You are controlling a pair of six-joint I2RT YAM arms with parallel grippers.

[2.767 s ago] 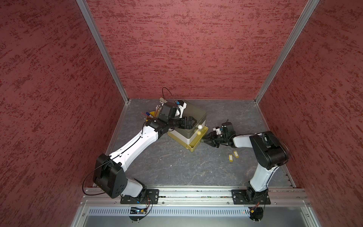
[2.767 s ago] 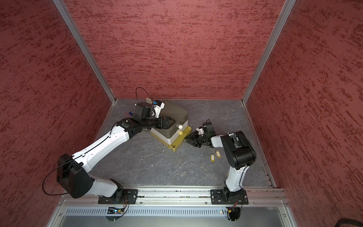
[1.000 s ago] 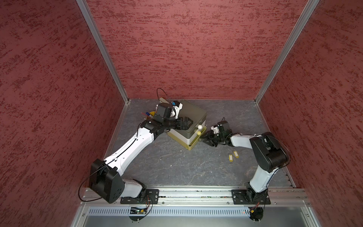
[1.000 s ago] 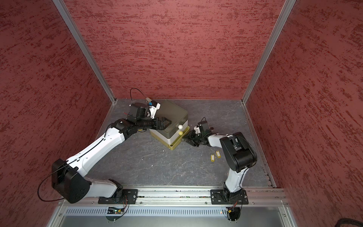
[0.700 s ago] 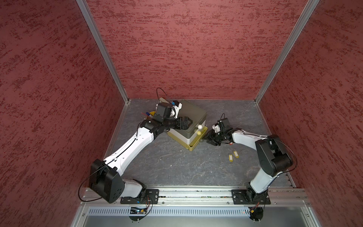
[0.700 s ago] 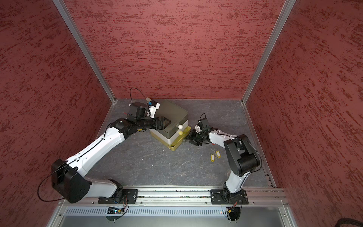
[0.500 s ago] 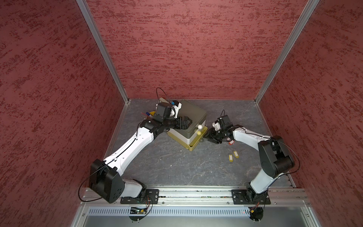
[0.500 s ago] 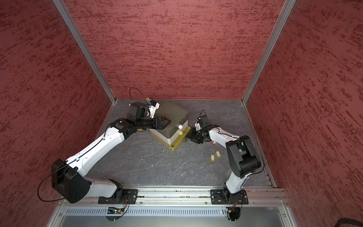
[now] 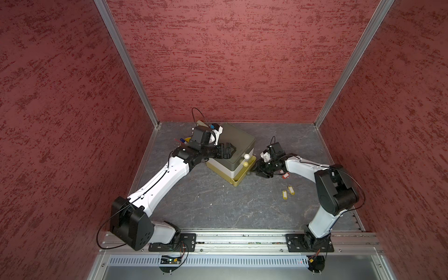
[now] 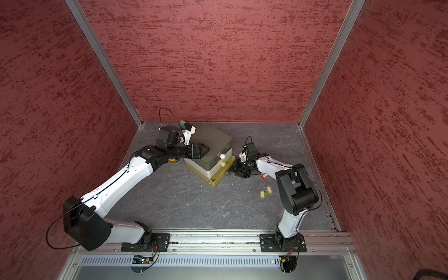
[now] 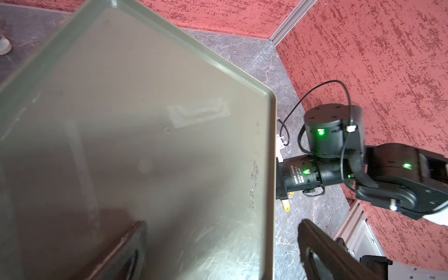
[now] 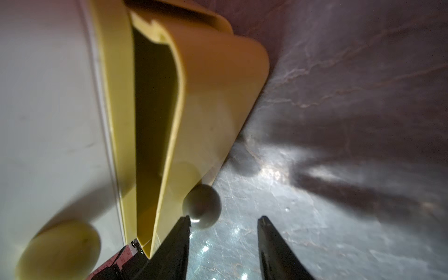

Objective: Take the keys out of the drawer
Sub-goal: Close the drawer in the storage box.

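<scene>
Left fingers wide apart over cabinet top, likely bracing it. Right fingers apart, empty, beside knob of bottom drawer, set to pull.

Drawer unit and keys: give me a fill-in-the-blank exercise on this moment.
The pulled-out bottom drawer of the drawer unit is ____ in colour.
On the table lie ____ yellow-tagged keys.
The key nearest the right gripper has a ____ tag.
The left gripper has its jaws ____ above the unit.
Missing: yellow; two; red; open.
</scene>
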